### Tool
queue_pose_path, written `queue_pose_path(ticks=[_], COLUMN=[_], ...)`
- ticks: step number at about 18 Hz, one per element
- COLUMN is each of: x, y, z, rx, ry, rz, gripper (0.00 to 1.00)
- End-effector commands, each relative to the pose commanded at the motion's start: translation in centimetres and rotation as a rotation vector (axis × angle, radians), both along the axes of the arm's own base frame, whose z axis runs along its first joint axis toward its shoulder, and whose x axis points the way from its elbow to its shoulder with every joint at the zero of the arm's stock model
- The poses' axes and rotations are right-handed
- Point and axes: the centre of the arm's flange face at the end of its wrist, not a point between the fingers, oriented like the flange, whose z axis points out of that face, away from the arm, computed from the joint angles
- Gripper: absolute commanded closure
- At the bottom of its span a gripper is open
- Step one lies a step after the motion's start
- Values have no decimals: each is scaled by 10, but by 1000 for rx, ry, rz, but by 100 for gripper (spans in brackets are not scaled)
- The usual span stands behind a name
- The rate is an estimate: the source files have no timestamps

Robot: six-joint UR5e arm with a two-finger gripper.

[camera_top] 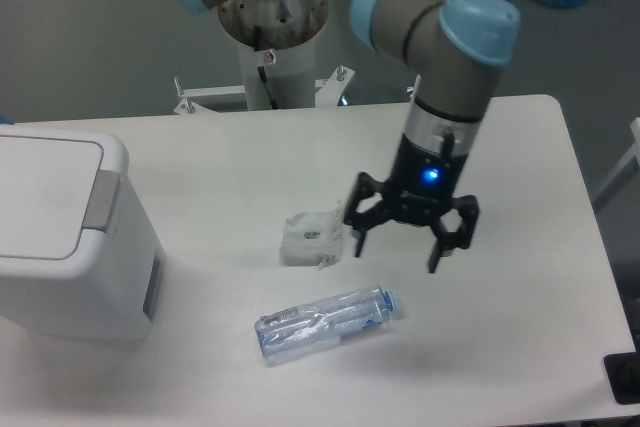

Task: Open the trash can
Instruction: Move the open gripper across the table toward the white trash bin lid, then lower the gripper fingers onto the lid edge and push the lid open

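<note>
The trash can (60,247) is a large boxy white bin at the left edge of the table. Its flat white lid (40,192) lies shut, with a grey tab (102,199) on its right edge and a grey slot (153,287) on the right side wall. My gripper (397,250) hangs open and empty over the middle of the table, well to the right of the can, its black fingers (437,255) pointing down. It touches nothing.
A crumpled white wrapper (312,238) lies just left of the gripper. A clear plastic bottle (325,322) lies on its side in front of it. The robot's base (272,22) stands at the table's far edge.
</note>
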Motion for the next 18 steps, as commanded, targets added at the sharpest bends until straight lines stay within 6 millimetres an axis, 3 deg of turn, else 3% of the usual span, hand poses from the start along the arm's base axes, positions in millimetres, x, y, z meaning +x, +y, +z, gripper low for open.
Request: queue_pose_path(ticks=[4,8,18], x=[77,138,165], y=[32,45,49], z=[22,30,-6], rx=[18,24,-19], ry=[-16,-8,-44], rz=[-73,-163,-212], gripper=[0,0,0])
